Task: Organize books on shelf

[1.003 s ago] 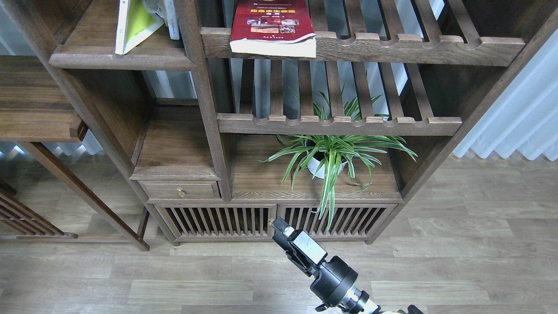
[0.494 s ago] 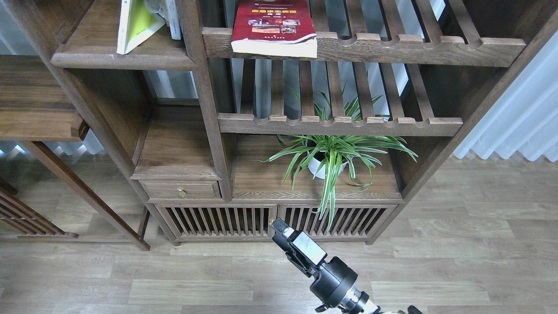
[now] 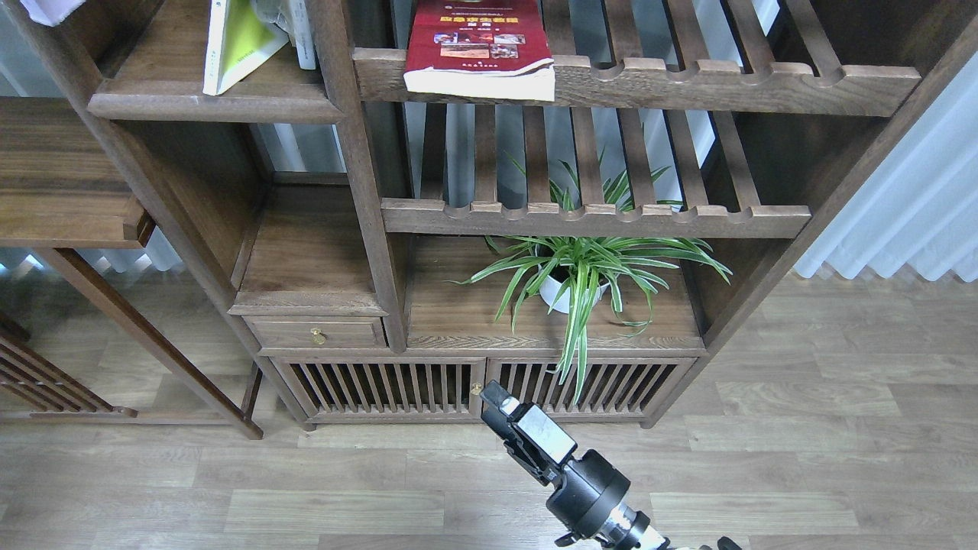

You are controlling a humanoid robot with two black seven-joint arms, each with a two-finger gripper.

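The yellow-green book leans upright on the solid dark-brown shelf at the upper left. A pale white book stands beside it against the post. The dark red book with small photos lies flat on the top slatted shelf, its lower edge hanging over the notched front rail. My right gripper is low in the view, in front of the cabinet's slatted doors and far below the books. It is dark and seen from behind, so its fingers cannot be told apart. My left arm is out of view.
A potted spider plant sits on the lower board under the second slatted shelf. A brass-knobbed drawer is at the lower left. A pale object pokes in at the top left corner. A side table stands at the left.
My right gripper has not moved. A pale object has come into view at the top left corner. The books have not moved.
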